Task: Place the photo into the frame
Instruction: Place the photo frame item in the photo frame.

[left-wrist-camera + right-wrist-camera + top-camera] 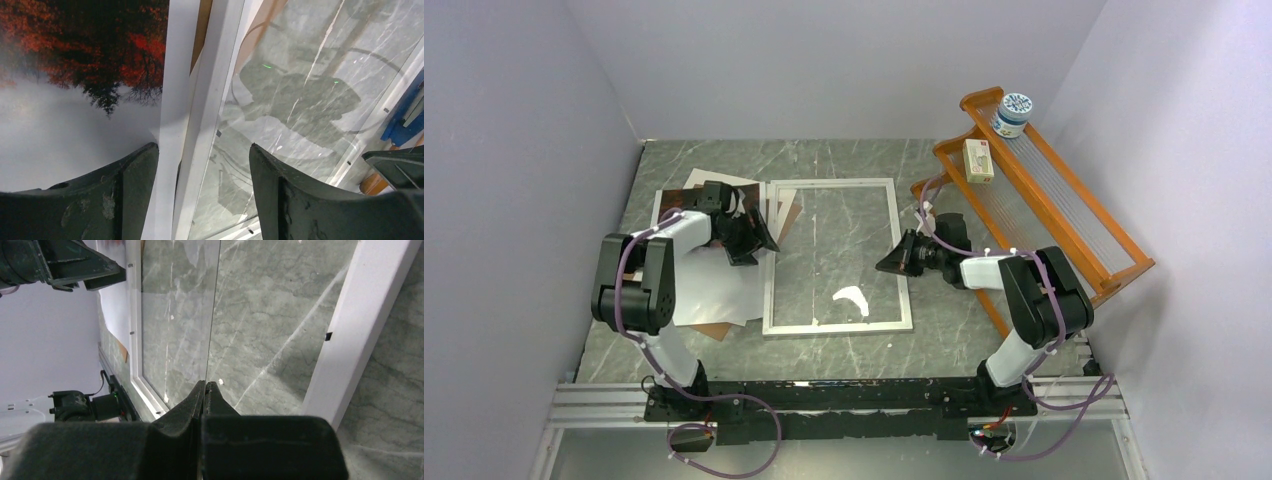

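- While lying flat at centre of the top view: large rectangular picture frame (838,326), thin silvery-white rim
- Just left of it: large glossy photo (75,100), red foliage and grey mist face up
- Spread wide astride photo border and rim: black left gripper (202,148), likely to catch the photo's edge
- Pressed together on the glass (270,315) pane's right edge, inside right rim: black right gripper (205,385), probably holding the pane up
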{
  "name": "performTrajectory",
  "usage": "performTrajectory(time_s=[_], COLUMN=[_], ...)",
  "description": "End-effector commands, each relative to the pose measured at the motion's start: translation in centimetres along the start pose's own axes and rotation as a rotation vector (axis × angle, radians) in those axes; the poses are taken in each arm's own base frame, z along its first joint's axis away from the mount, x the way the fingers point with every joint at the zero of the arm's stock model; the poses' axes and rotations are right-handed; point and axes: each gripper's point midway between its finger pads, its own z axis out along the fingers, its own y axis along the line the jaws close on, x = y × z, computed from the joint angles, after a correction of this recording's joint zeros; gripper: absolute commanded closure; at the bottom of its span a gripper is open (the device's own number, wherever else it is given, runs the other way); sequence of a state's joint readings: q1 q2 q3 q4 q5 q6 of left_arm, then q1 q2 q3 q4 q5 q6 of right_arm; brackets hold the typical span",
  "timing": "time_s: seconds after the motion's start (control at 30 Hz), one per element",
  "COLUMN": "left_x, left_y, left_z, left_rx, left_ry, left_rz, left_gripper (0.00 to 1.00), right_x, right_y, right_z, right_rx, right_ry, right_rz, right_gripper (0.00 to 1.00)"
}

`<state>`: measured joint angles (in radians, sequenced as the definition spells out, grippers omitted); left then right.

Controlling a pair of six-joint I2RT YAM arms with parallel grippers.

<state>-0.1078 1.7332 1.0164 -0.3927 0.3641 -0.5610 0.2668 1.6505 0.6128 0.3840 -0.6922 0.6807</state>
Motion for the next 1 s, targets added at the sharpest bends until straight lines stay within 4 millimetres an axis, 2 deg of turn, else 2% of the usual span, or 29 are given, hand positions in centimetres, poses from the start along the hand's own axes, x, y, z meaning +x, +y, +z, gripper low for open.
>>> performTrajectory(time_s=[0.0, 0.5, 0.97], left_x=[-1.1, -0.5, -0.4], left_y=[-0.5, -0.6, -0.6], left_z=[0.5, 1.4, 1.7], left_rx=[-0.014, -0.021, -0.017], left_ry=[-0.022, 0.002, 0.013], left_rz=[0.052, 0.065, 0.062], left_gripper=[0.29, 0.32, 0.33], right_x=[-0.4, 0.3, -1.1], right_y=[0.1, -0.6, -0.8], right_z=[-0.2, 0.0, -0.1], right_rx=[-0.016, -0.020, 0.030], right_ry=[-0.032, -0.019, -0.026], right_rz=[-0.022, -0.054, -0.151], right_gripper=[1.00, 1.00, 1.00])
